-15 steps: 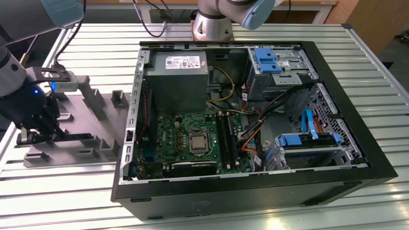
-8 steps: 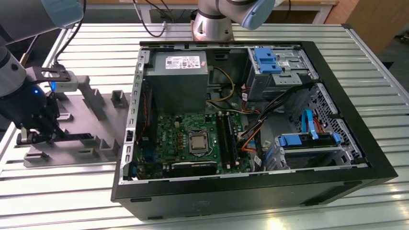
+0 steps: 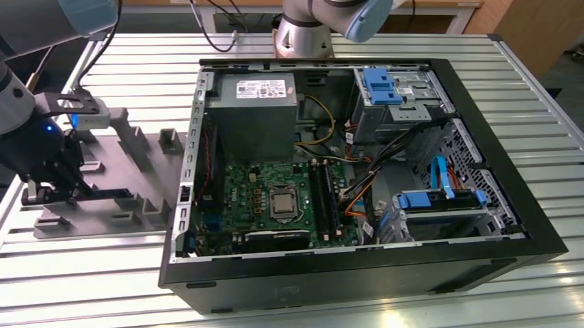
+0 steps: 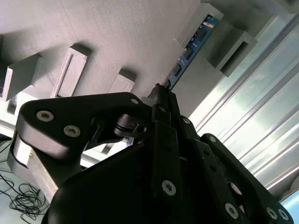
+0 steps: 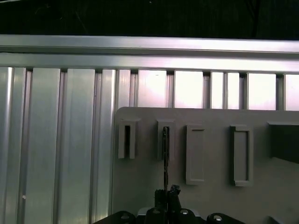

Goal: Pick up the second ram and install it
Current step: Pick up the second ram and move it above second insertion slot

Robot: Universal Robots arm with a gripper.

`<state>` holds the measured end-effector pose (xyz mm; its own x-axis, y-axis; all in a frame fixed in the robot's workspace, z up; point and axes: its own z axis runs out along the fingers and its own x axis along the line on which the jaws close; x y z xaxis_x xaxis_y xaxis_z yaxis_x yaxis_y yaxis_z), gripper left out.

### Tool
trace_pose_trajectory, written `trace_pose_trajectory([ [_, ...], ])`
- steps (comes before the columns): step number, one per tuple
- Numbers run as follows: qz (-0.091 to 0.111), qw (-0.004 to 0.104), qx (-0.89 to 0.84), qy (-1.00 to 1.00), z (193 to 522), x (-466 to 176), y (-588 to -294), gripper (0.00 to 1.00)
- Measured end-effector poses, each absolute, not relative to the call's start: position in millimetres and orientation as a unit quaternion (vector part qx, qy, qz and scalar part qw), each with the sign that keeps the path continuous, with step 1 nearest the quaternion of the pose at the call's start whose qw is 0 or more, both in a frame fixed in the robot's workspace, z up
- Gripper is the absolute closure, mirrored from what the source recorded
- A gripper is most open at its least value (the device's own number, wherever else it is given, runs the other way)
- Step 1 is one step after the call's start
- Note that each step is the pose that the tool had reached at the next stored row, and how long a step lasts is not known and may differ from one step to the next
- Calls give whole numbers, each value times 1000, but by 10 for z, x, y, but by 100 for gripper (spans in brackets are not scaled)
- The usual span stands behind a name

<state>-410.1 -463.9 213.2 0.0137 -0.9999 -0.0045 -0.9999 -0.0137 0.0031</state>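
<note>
— So, where is the second ram (image 4: 190, 46)?
— On edge in a slot of the grey holder tray (image 3: 137, 154), beside the open computer case (image 3: 365, 277).
— And the gripper (image 4: 161, 95)?
— Clenched on one end of it.

No writing can be read anywhere. In the exterior view a white label (image 3: 260, 89) sits on the grey power supply (image 3: 251, 130) inside the open computer case (image 3: 365, 273), but its print is too small to make out. In the second wrist view the second ram (image 4: 192, 43) carries dark chips whose markings cannot be told.
</note>
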Motion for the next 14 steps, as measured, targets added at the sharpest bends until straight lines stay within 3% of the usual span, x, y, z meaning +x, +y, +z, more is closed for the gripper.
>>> trace_pose_trajectory([
  [14, 3, 0, -712, 702, 2207, -4101, -4640, 86],
])
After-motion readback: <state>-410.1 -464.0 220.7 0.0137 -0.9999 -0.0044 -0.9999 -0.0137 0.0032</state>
